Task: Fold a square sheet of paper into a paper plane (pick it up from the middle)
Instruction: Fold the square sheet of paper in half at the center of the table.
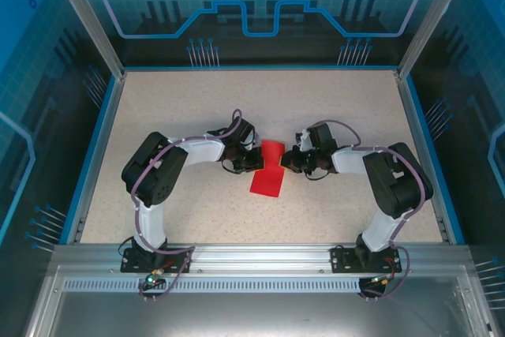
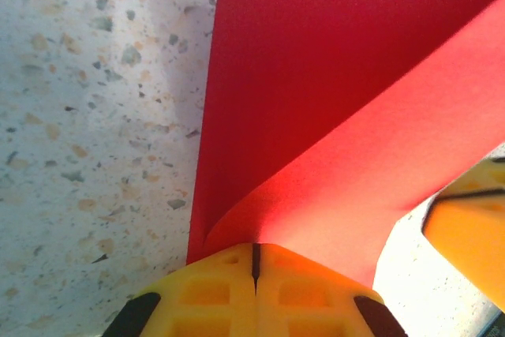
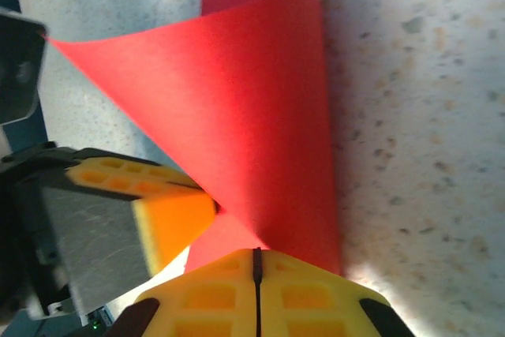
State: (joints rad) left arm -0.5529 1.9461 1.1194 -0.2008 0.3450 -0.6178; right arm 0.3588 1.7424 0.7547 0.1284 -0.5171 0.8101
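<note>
The square sheet of paper is bright red and lies mid-table, bent across its middle, with its far half tilted up between the two grippers. My left gripper is shut on the sheet's left edge at mid-length. In the left wrist view the yellow jaws meet on the paper, which curls up and to the right. My right gripper is shut on the opposite edge. In the right wrist view its jaws pinch the paper, with the left gripper's orange fingertips touching the sheet close by.
The speckled beige table is bordered by a blue rim and glass walls. Both arms bend inward from their bases on the near metal rail. The right gripper's finger sits at the right edge of the left wrist view.
</note>
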